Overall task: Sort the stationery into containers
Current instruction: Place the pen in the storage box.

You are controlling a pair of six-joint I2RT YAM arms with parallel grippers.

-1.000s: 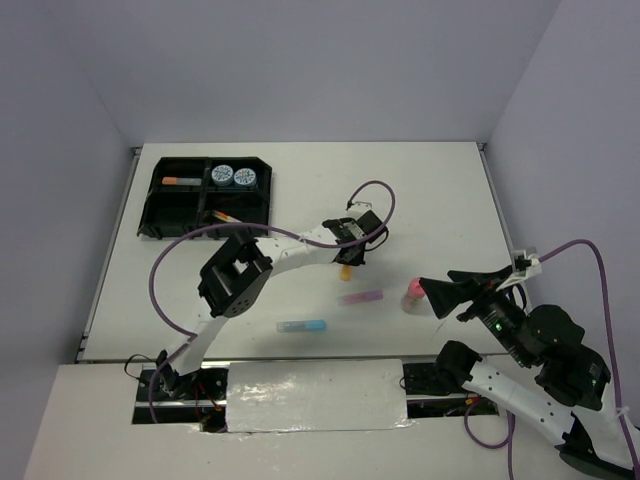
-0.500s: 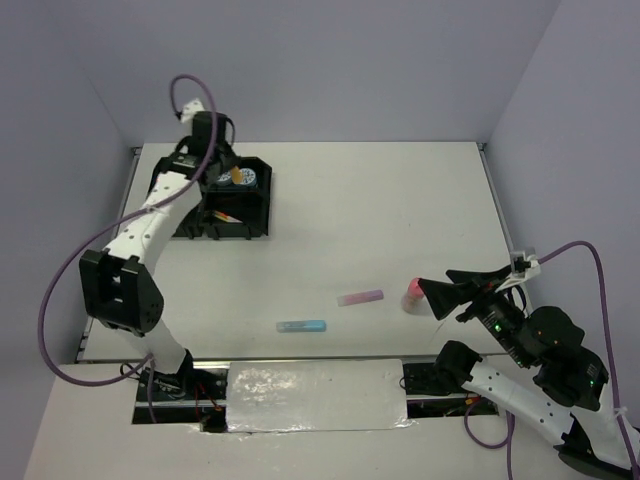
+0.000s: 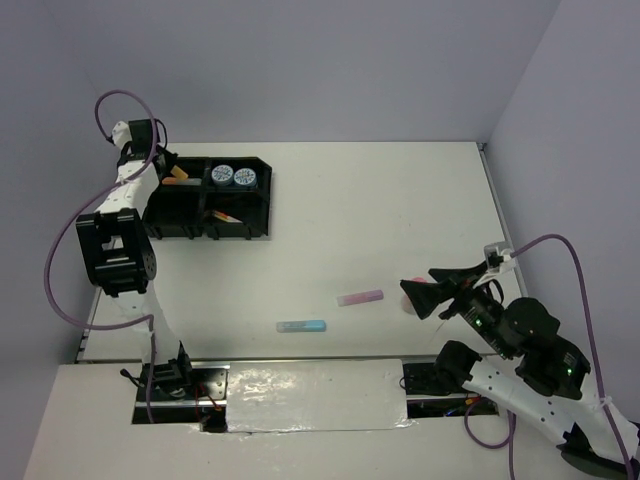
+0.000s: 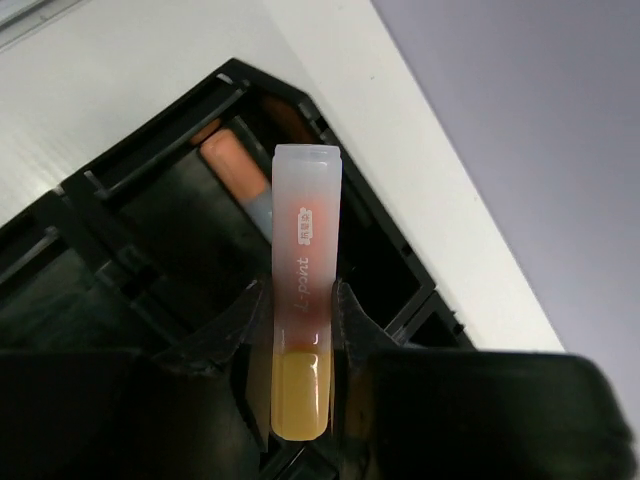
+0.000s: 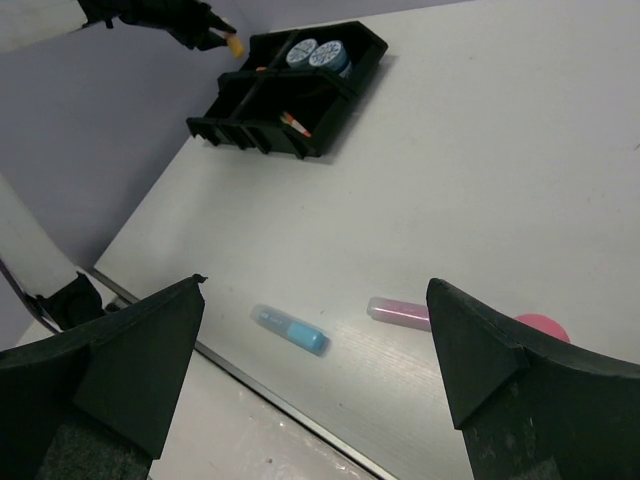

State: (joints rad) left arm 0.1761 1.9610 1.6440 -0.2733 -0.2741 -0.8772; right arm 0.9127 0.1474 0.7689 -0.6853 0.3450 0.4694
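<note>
My left gripper (image 4: 300, 300) is shut on an orange highlighter (image 4: 305, 230) with a clear cap. It holds it over the back left compartment of the black tray (image 4: 400, 250), where another orange highlighter (image 4: 235, 175) lies. From above, the left gripper (image 3: 168, 170) is at the tray's (image 3: 262, 195) far left end. Two tape rolls (image 3: 233, 176) fill the back right compartment and thin pens (image 3: 225, 215) lie in a front one. A purple highlighter (image 3: 360, 297) and a blue highlighter (image 3: 301, 326) lie on the table. My right gripper (image 5: 316, 288) is open, high above the table near the pink-capped bottle (image 5: 540, 327).
The white table's (image 3: 400, 200) near edge runs just below the blue highlighter (image 5: 290, 329). The purple highlighter (image 5: 398, 312) lies next to the bottle. Grey walls close the back and both sides. The left arm's purple cable (image 3: 70, 260) loops beside the table's left edge.
My left gripper has swung left with the orange highlighter, from over the tape rolls to the tray's far left compartment. My right gripper has shifted slightly left near the bottle.
</note>
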